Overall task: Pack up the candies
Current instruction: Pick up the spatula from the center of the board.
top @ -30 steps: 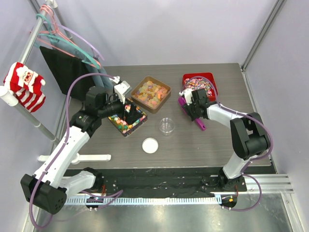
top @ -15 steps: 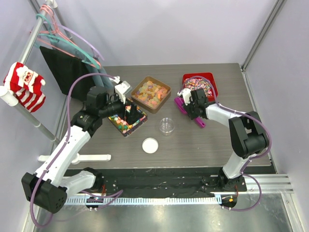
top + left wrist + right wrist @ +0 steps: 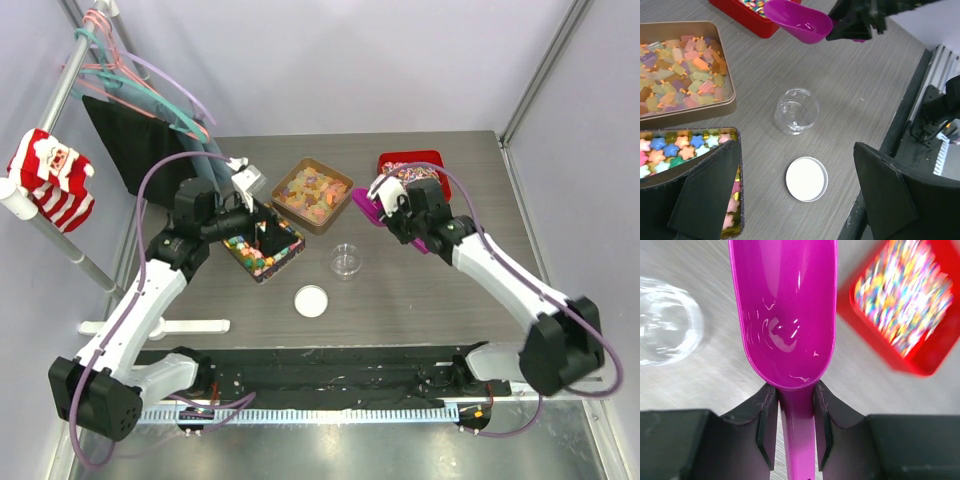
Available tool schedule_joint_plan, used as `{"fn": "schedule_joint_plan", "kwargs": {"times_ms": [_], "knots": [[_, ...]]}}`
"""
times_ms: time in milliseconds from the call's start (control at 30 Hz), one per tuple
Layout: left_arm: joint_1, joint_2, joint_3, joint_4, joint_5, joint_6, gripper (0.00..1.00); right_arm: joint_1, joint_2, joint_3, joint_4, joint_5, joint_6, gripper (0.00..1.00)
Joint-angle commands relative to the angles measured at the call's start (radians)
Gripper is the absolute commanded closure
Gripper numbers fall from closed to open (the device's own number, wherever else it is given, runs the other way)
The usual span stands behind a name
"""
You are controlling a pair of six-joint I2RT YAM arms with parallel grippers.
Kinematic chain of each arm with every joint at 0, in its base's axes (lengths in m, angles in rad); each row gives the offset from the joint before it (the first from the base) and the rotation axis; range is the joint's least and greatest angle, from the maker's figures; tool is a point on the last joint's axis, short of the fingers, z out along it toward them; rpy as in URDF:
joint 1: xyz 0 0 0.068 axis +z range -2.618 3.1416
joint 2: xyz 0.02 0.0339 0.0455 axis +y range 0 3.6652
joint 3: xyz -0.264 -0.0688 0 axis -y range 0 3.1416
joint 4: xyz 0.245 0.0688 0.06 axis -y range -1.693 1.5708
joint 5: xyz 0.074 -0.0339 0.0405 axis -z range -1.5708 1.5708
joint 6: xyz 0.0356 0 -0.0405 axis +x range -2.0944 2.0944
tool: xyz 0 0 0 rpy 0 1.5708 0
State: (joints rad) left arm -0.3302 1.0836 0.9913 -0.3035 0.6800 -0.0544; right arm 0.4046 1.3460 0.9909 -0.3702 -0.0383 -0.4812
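Your left gripper (image 3: 262, 232) hangs with its jaws spread wide and nothing between them, right over the candies (image 3: 670, 150), which fill a dark tin (image 3: 292, 252) near the left edge of the table (image 3: 420, 300). Just behind and to the right of it, a brown tin (image 3: 313, 194) holds pale gummy pieces. Towards the middle, a white lid (image 3: 311, 301) lies flat, and a clear cup (image 3: 345, 260) stands upright a little beyond it, apart from the lid. Your right gripper (image 3: 388, 212) is clamped on the handle of a purple scoop (image 3: 787, 305), whose bowl points left towards the brown tin. A red tray (image 3: 440, 165) of speckled sweets sits at the far right.
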Motion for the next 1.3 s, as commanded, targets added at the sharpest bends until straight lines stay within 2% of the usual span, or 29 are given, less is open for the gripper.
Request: {"fn": "schedule_joint_plan", "kwargs": {"times_ms": [0, 200, 267, 500, 800, 1267], "knots": [[0.028, 0.016, -0.008, 0.104, 0.105, -0.082, 0.00, 0.136, -0.177, -0.026, -0.015, 0.085, -0.109, 0.99], [0.071, 0.093, 0.013, 0.126, 0.211, -0.163, 0.00, 0.243, -0.252, -0.070, 0.016, 0.234, -0.210, 0.99], [0.071, 0.149, 0.053, 0.112, 0.290, -0.177, 0.00, 0.273, -0.258, -0.069, 0.030, 0.262, -0.238, 0.99], [0.071, 0.343, 0.207, 0.043, 0.441, -0.197, 0.00, 0.333, -0.263, -0.078, 0.100, 0.351, -0.261, 0.99], [0.030, 0.478, 0.358, -0.066, 0.388, -0.130, 0.00, 0.396, -0.260, -0.123, 0.168, 0.370, -0.252, 0.99], [-0.066, 0.584, 0.415, -0.115, 0.297, -0.087, 0.03, 0.459, -0.266, -0.120, 0.205, 0.376, -0.230, 0.99]]}}
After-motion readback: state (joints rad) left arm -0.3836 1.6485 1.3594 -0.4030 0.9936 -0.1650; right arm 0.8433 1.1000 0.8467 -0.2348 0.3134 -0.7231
